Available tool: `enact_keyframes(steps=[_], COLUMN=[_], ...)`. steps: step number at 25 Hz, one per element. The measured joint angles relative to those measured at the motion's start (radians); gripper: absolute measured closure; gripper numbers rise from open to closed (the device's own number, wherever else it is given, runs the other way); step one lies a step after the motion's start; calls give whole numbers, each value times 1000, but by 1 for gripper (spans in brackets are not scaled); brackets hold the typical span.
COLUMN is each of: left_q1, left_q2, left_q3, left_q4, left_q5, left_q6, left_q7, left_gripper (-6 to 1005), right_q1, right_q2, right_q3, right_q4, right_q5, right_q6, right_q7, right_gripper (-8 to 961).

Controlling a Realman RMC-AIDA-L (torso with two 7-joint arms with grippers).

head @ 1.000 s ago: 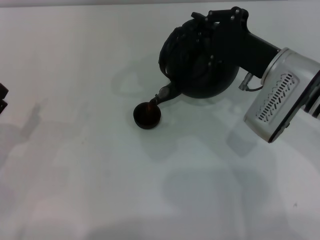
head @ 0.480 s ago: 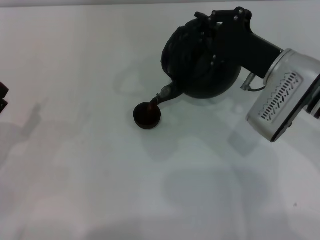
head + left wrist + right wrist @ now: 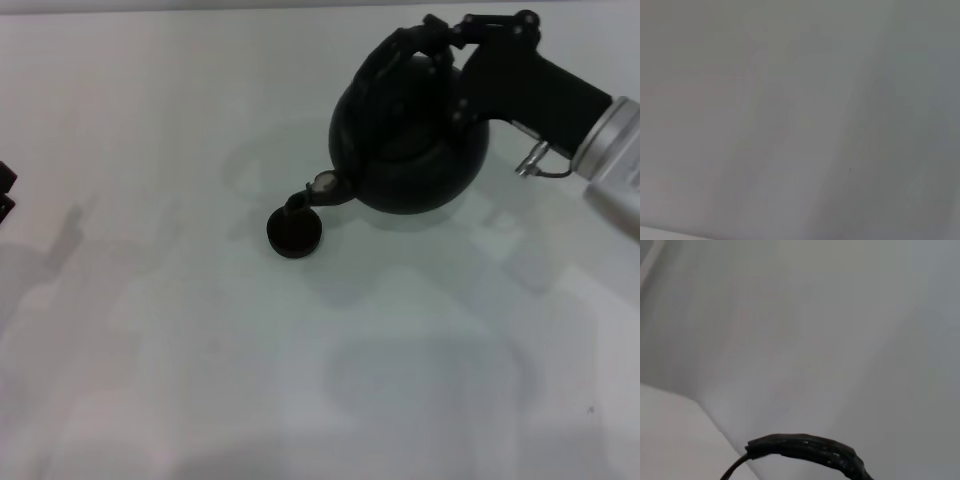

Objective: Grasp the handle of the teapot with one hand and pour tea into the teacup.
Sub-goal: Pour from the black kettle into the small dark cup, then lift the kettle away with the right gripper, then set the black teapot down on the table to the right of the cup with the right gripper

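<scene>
Right gripper (image 3: 440,45): closed around the handle (image 3: 400,50) of the teapot (image 3: 410,140), which is being held up by it above the white table (image 3: 200,350); the fingers are being seen clamped on the black hoop at the pot's top, with the arm's black wrist and silver housing reaching back toward the right edge of the head view. Teapot: round black body being hung directly below the gripper, tipped slightly spout-down, the short spout (image 3: 318,190) with its pale mark being pointed away from the gripper toward the teacup (image 3: 294,234). Teacup: small, dark, being stood on the table just beyond and below the spout tip, the tip being shown at the cup's rim. Handle, wrist view: a rough black arc (image 3: 810,450) being shown against pale surroundings. Left gripper (image 3: 5,192): only a dark sliver being shown at the far left edge, well apart from pot and cup; how far it is open cannot be told.
</scene>
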Motion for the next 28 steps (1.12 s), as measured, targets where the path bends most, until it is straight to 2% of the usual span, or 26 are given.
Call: enact_keyframes(steps=[5,10,12,15,19,24,28], left_q1=[0,0,0,0,-8,-24,-25], left_q2=[1,1,1,1,1,1,1], left_q3=[0,0,0,0,0,7,7], left_q4=[2,3,3,3,3,3,3], left_q5=[0,0,0,0,0,1,1], left_q6=[5,20,25,26,29,38,38], left_q7=[0,1,1,1,1,2,1], left_gripper=[126,126,127,127,126,127,127], right_q1=[-15,-67,-102,-117,-125,-107,-83], right_q2=[-2,-21,-38,-43,-34,-2,5], right_q3=[68,128,144,144,151,209,226], right_q4=[42,65,69,85,134,251,306], right_q5=[0,0,-2,-15,-50,-76,-77], right_q6=[-43,-101,-143,-184,-236,-342,-370], right_q7=[188,270,298,301,283,222,173], right_gripper=[849,849,849,849,849,848,848])
